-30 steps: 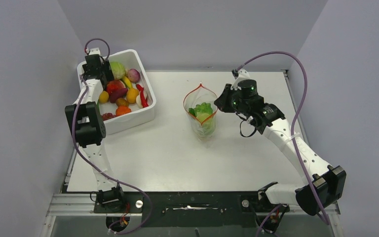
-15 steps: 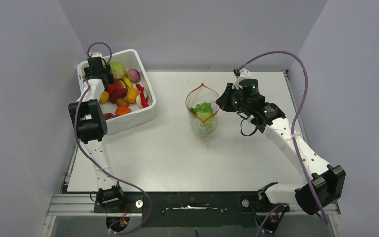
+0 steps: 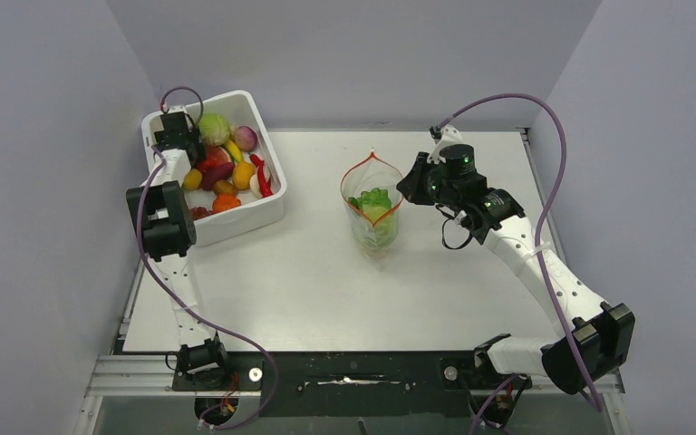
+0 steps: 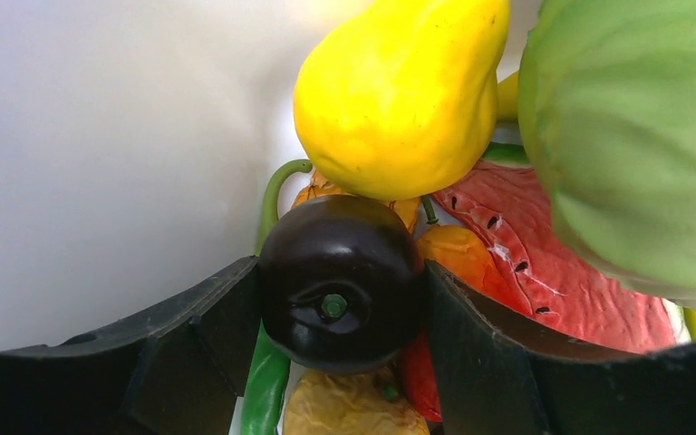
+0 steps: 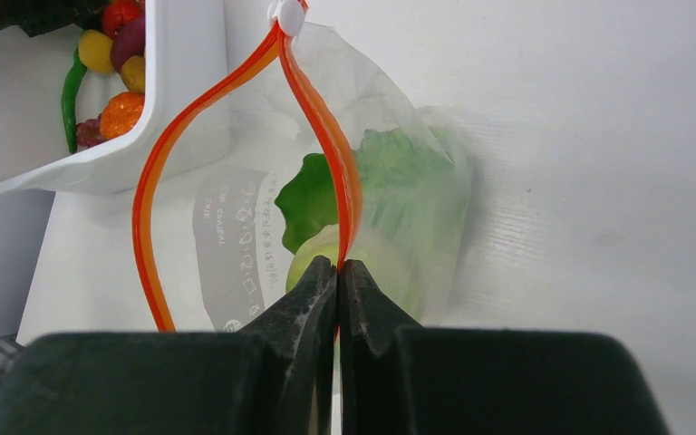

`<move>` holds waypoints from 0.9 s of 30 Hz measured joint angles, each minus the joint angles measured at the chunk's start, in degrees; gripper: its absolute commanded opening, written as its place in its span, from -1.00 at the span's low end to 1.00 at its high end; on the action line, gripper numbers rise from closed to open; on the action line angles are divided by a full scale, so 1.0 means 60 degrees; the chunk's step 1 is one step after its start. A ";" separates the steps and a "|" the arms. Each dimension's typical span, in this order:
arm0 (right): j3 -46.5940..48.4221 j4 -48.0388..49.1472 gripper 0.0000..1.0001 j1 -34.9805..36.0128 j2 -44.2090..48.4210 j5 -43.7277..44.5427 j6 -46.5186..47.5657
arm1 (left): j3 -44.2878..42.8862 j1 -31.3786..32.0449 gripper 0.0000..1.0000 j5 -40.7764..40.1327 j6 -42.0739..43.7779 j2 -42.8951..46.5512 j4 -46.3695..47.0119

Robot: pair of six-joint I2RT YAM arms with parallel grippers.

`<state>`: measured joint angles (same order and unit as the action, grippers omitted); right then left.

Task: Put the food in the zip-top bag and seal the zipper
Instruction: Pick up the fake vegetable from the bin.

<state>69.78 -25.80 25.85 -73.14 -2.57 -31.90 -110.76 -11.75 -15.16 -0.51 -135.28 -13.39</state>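
We look onto a matte white counter (image 3: pixel 308 281) boxed in by plain grey walls (image 3: pixel 45 136). At its far left stands a glossy white tub (image 3: pixel 267 210), rectangular with rounded corners, and the left claw (image 4: pixel 337 313) is down inside it. Its two black fingers press against either side of the dark purple piece (image 4: pixel 353 263), a smooth, shiny, rounded shape with a small green stem nub; we read this as a pinch. Just beyond that claw sits a yellow pear-shaped fruit (image 4: pixel 394 91) with faintly dimpled skin. To the claw's upper right bulges a ribbed pale-green vegetable (image 4: pixel 634 136), with a red slice (image 4: pixel 526 263) flecked with black seeds beneath it. A slim green pod (image 4: pixel 267 390) runs down beside the claw's left finger.

The right claw (image 5: pixel 337 272) has its fingers pressed together on the zipper (image 5: pixel 149 181), the thin red-orange strip. The zip-top bag (image 5: pixel 236 236), clear soft plastic with faint printing, stands open just beyond this claw. Its strip bows into a teardrop loop that meets at a small white slider (image 5: pixel 285 11) on the far side. Ruffled green lettuce (image 5: pixel 313 195) lies inside, right past the fingertips.
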 measured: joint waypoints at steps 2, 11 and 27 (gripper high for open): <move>0.0000 0.0000 -1.00 0.0000 0.0000 0.0000 -0.0004 | 0.0004 -0.0015 0.14 0.0033 0.0029 -0.0007 -0.0004; -0.0004 0.0000 -1.00 0.0000 0.0000 0.0000 -0.0018 | 0.0721 -0.0015 0.01 0.0178 -0.0051 0.0291 0.0554; -0.0404 0.0047 -1.00 0.0000 0.0175 -0.0124 -0.0084 | 0.2721 -0.0004 -0.07 0.0707 -0.0736 0.2146 0.0579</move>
<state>67.35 -25.52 25.85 -72.10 -3.31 -32.40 -94.43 -11.77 -10.92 -4.93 -122.41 -9.91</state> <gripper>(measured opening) 0.029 0.569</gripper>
